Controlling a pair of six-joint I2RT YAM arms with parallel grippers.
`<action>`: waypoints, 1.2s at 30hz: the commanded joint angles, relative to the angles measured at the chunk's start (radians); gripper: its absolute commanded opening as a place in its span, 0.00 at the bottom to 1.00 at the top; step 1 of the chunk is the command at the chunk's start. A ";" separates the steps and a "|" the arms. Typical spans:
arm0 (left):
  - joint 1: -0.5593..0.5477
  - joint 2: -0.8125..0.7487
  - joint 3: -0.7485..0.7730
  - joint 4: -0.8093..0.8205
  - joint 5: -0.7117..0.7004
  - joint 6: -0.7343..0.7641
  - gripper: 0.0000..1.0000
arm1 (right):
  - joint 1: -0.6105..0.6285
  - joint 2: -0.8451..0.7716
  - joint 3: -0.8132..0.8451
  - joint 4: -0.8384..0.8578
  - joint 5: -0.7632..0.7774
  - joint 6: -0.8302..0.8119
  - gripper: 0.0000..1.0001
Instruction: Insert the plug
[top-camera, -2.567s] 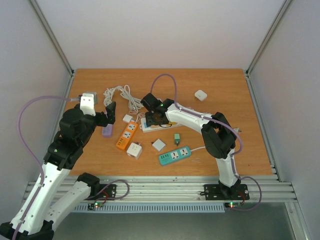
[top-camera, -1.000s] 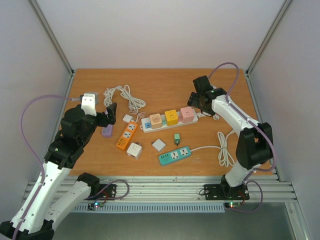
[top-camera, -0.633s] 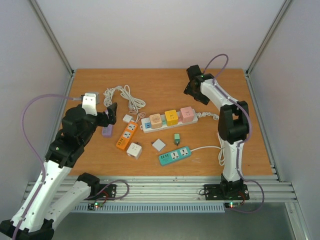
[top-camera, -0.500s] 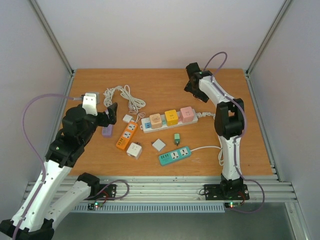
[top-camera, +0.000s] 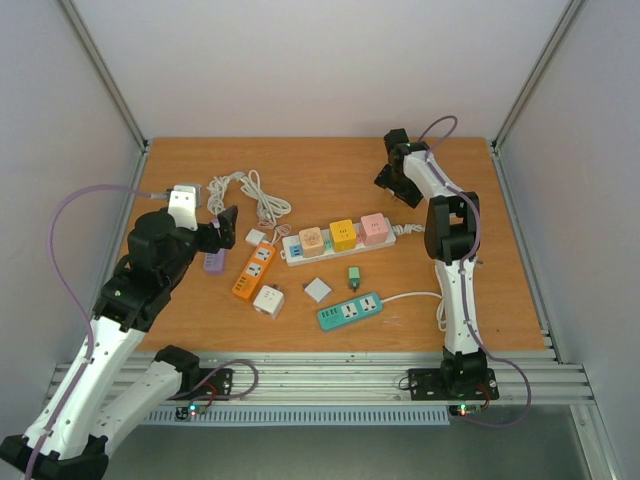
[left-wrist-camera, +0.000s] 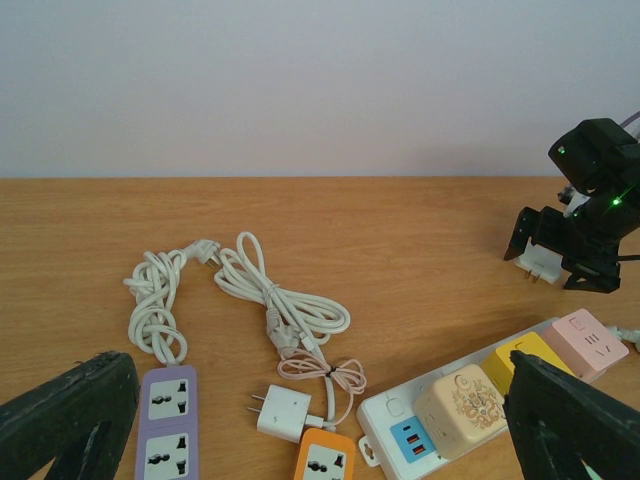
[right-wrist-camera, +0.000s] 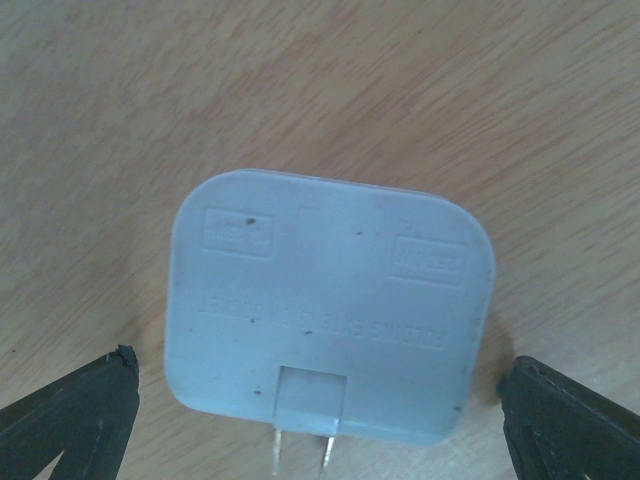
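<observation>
Here, right gripper (right-wrist-camera: 320, 405) spread, flanking white plug (right-wrist-camera: 330, 300)

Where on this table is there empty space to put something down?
Bare wood runs along the far edge of the wooden table, between the coiled white cable and the right gripper. Another free patch lies between the right arm and the right rim. Around the orange power strip, white power strip and teal power strip it is crowded.

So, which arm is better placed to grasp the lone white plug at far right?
Right. The right end effector hangs open over the white plug, a finger on each side. The left end effector is far off, by the purple power strip.
</observation>
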 joint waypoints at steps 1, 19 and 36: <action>-0.001 -0.001 0.018 0.029 0.004 -0.011 0.99 | 0.007 0.053 0.065 -0.064 0.004 -0.001 0.99; -0.001 0.001 0.018 0.029 0.016 -0.014 0.99 | 0.007 -0.092 -0.136 0.065 0.036 -0.101 0.65; -0.001 0.026 0.021 0.040 0.110 -0.033 0.99 | 0.073 -0.718 -0.681 0.306 0.021 -0.221 0.65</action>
